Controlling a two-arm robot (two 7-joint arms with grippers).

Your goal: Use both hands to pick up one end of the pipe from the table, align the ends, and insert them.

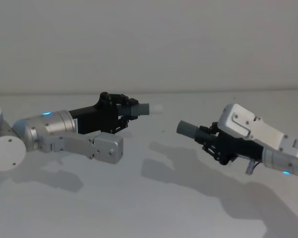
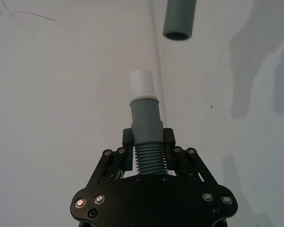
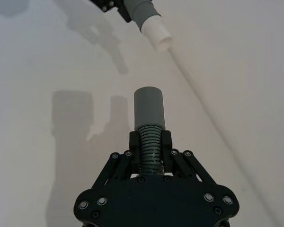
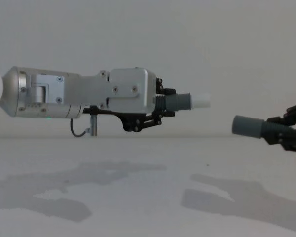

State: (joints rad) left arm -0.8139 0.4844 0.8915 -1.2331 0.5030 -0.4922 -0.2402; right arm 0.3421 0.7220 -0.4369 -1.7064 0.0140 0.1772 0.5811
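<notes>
Two robot arms hold two pieces of grey pipe in the air above a plain white tabletop (image 1: 154, 208), facing each other with a clear gap between them. The left pincer (image 1: 120, 113) reaches in from the left and is closed on the ribbed part of the plug piece (image 1: 139, 108); its white tip (image 1: 157, 107) sticks out toward the right. In the left wrist view, the black fingers (image 2: 127, 138) press the ribbed section from both sides, with the smooth grey collar and white tip beyond them. The right pincer (image 1: 214, 140) reaches in from the right and is closed on the ribbed part of the socket piece (image 1: 189, 130), whose open grey mouth (image 2: 176, 35) points left toward the white tip. In the chest view, the socket piece sits slightly lower than the plug piece, so the two ends are near but not lined up and not touching. Both arms cast soft shadows on the tabletop below.
</notes>
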